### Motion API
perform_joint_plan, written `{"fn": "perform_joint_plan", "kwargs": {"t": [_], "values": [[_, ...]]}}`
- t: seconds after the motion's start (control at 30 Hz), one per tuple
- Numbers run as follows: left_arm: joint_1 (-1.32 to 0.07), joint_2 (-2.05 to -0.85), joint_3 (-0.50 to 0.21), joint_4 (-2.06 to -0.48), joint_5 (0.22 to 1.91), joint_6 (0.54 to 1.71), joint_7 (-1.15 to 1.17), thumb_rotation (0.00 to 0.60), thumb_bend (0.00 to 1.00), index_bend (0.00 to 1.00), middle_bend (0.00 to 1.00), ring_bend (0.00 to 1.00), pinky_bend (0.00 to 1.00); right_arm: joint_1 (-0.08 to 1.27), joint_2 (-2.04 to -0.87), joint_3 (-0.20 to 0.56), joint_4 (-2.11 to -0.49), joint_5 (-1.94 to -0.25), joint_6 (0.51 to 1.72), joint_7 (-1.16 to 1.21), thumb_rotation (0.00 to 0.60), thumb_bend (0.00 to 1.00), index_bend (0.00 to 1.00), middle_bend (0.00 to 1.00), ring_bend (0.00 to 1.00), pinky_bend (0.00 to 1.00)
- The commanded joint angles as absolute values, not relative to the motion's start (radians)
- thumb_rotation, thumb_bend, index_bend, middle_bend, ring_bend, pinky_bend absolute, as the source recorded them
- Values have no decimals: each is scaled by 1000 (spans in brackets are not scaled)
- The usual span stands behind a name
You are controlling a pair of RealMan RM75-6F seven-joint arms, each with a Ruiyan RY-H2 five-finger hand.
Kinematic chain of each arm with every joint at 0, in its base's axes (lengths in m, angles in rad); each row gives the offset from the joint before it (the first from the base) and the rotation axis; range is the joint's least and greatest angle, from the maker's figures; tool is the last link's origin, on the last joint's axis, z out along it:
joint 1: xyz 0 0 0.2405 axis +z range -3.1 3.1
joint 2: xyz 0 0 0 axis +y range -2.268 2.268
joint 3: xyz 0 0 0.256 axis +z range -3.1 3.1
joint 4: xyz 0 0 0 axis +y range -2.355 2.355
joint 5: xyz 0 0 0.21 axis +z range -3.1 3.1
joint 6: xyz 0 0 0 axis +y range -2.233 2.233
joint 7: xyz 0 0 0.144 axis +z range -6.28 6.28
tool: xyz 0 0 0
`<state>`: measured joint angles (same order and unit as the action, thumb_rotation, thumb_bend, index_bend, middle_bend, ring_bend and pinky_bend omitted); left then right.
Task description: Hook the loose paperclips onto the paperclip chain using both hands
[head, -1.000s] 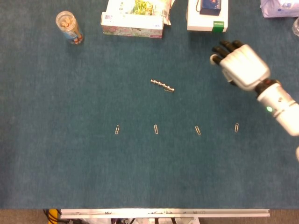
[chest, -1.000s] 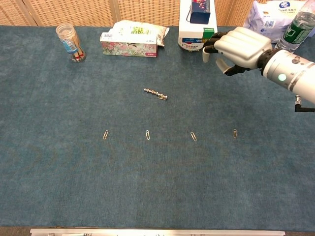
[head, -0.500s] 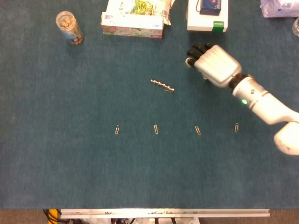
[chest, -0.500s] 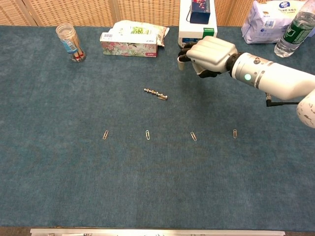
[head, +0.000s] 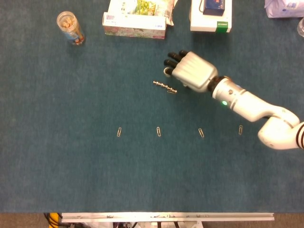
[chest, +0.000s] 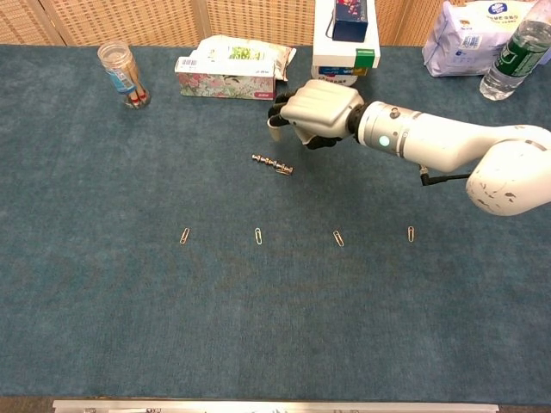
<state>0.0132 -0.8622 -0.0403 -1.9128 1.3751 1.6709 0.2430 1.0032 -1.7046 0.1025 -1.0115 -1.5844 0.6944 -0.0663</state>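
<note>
The paperclip chain (head: 165, 87) lies near the middle of the counter (head: 71, 180), a short string of shiny metal beads with one paperclip at its right end, running slightly aslant, and the right hand (head: 189, 71) hovers just beside its right end, toward the far edge, palm down. Its fingers (head: 172, 57) curl a little downward and hold nothing; whether the tips touch the cloth cannot be told. The left hand shows in neither view. Nearer the front edge four loose paperclips lie in a row, well apart from one another: the first paperclip (head: 119, 132) toward the left, the second paperclip (head: 158, 131), the third paperclip (head: 201, 132), and the fourth paperclip (head: 240, 129) toward the right. All of this is light, the paperclips thin wire, stiff but springy, and it lies flat on a soft cloth surface, so getting fingertips under it looks like the hard part; the chain is limp at its joints and will likely dangle when lifted, so taking it by the beaded end seems best, leaving a free loop for hooking. Along the far edge stand a clear jar (head: 70, 27) at the left with what look like small brown pieces inside, a flowered box (head: 135, 21), and a white box (head: 211, 20) with a dark object resting on top.
</note>
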Motion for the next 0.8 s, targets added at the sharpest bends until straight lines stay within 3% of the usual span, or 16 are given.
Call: {"fn": "perform_joint_plan", "kwargs": {"t": [0.03, 0.8], "values": [[17, -860, -42, -1916, 1373, 1673, 244, 600, 358, 451, 94, 0, 4, 1019, -1720, 93, -995, -1595, 692, -50, 600, 1000, 352, 221, 124, 254], [49, -824, -67, -1929, 1354, 1686, 219, 600, 358, 545, 107, 0, 4, 1101, -1809, 53, -897, -1600, 658, -9, 600, 1000, 352, 197, 99, 227]]}}
